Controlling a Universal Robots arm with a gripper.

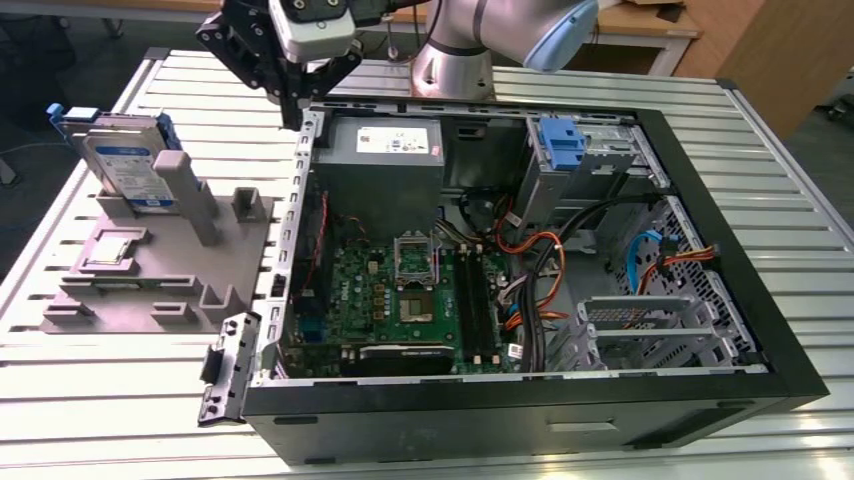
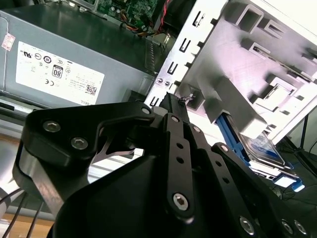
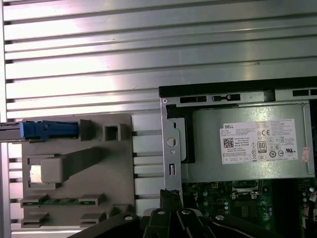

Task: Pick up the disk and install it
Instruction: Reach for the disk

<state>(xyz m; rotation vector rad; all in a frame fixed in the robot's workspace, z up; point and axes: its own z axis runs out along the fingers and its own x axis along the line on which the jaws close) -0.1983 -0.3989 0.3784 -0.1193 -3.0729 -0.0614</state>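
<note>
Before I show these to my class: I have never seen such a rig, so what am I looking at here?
This is a robot arm with a black gripper over a slatted metal table. The exterior view is from a camera off the arm; both wrist views come from cameras riding on it. On the table lies an open computer case with a grey power supply inside. Beside it, a grey holder has the disk standing upright. The gripper is shut, holds nothing, and hangs above the case's wall nearest the holder.
</note>
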